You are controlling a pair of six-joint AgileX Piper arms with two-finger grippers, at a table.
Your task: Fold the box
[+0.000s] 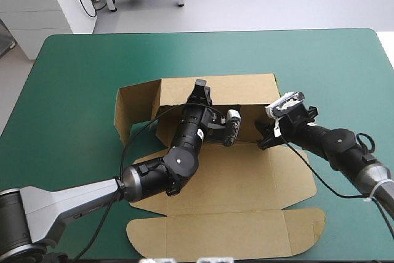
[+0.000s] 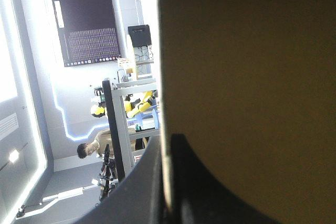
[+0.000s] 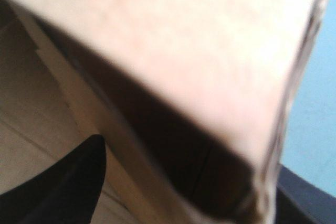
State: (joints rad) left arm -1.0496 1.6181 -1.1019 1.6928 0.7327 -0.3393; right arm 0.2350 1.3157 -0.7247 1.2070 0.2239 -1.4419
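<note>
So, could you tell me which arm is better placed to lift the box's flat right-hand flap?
Right, probably: the right gripper sits beside that flap, while the left gripper is shut on the box's raised far wall.

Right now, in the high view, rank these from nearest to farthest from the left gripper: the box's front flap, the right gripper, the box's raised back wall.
1. Back wall, raised on the far side: the left gripper has its jaws shut on its top edge.
2. Right gripper, off to the right, by that wall's right end.
3. Front flap, lying flat on the near side, clearly farthest.
</note>
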